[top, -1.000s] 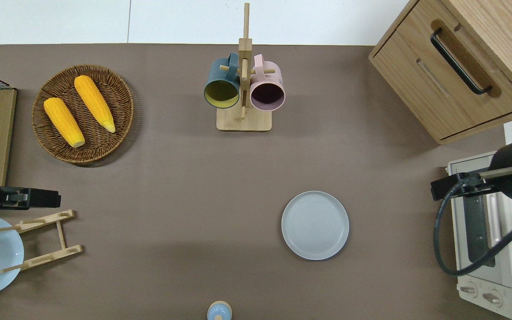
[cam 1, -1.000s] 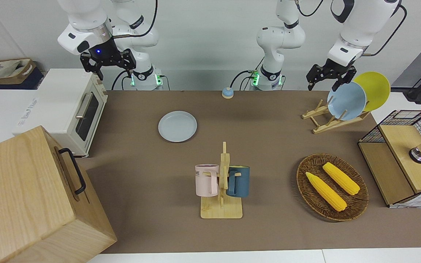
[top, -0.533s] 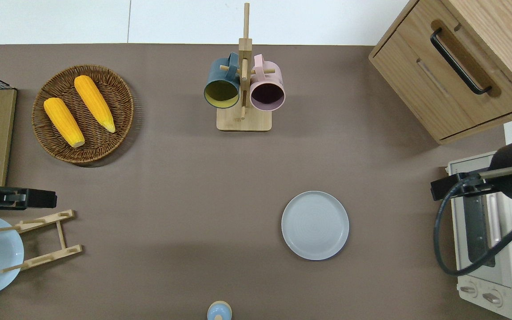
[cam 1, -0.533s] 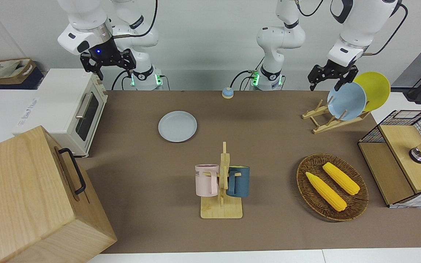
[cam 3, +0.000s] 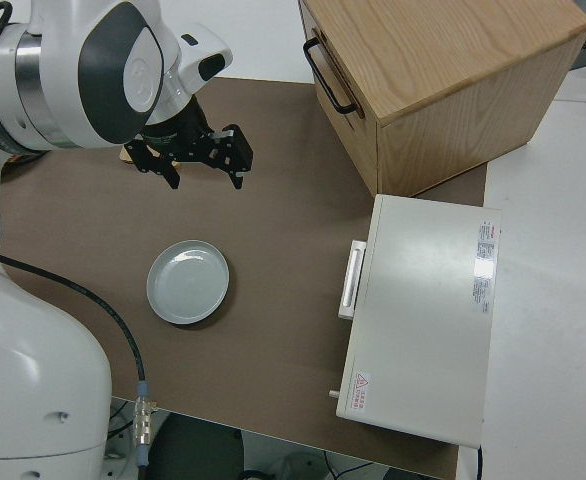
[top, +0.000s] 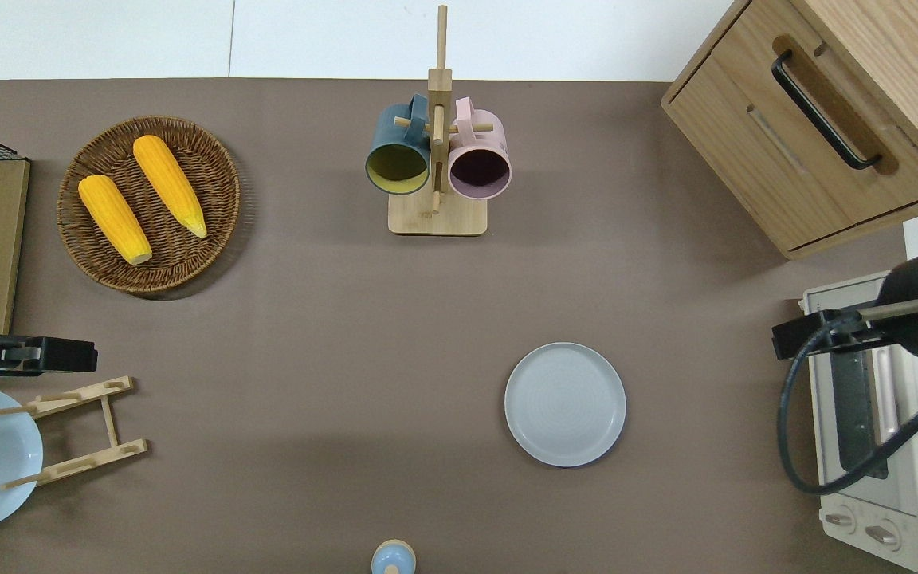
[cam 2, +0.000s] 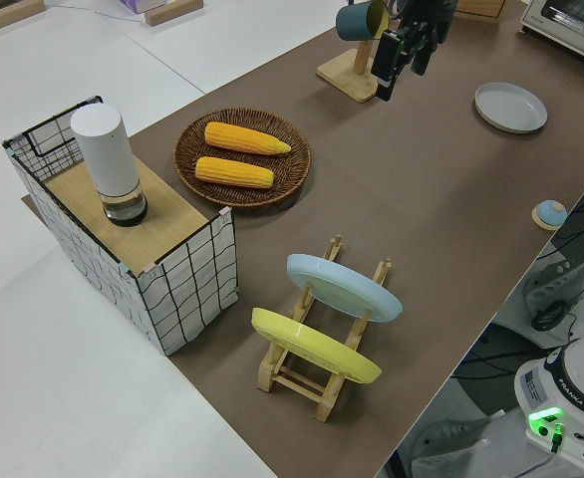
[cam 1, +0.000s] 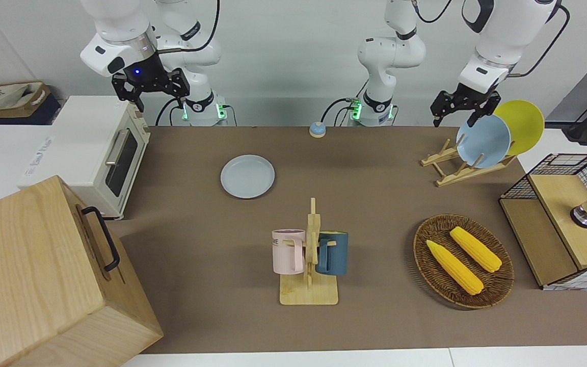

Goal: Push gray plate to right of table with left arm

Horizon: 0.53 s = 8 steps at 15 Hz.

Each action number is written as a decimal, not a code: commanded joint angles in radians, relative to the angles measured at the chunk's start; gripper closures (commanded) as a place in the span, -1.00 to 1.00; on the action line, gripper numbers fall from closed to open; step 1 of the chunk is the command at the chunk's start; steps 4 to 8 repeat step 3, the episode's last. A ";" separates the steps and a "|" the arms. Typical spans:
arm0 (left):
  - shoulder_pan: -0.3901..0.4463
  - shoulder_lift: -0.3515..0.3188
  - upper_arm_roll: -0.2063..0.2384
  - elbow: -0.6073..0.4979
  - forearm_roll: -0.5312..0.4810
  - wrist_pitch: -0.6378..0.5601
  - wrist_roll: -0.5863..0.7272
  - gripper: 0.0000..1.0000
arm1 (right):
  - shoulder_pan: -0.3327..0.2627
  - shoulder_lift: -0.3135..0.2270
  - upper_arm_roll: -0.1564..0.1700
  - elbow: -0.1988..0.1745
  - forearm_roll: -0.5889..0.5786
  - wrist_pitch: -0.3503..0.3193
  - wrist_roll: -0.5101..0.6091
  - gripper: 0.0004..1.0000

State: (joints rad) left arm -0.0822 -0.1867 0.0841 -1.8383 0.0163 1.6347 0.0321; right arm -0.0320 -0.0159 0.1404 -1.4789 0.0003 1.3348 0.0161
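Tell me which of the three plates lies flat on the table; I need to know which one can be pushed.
The gray plate lies flat on the table. The sky-blue plate and yellow plate stand propped in the wooden rack.

1. We are looking at a matte brown table (cam 1: 375, 204) with the gray plate (cam 1: 247, 176) showing a smooth, faintly glossy glaze.
2. We are seeing glossy white shells on the left arm (cam 1: 497, 35), ending in a black gripper (cam 1: 460, 109).
3. We are noting a rough woven wicker basket (cam 1: 497, 295), a pale bare-wood mug stand (cam 1: 309, 293) and a grained wooden cabinet (cam 1: 33, 275).
4. We are noting a smooth cream toaster oven (cam 1: 89, 148).
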 commanded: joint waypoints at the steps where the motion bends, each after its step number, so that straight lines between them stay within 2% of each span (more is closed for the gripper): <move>1: 0.021 -0.002 0.016 0.001 0.010 0.017 -0.011 -1.00 | -0.019 -0.002 0.016 0.009 0.004 -0.016 0.012 -0.97; 3: 0.021 -0.002 0.031 0.002 0.010 0.019 -0.003 -1.00 | -0.019 -0.002 0.016 0.009 0.004 -0.016 0.013 -0.97; 8: 0.021 -0.002 0.031 0.002 0.010 0.019 -0.003 -1.00 | -0.019 -0.002 0.016 0.009 0.004 -0.016 0.013 -0.97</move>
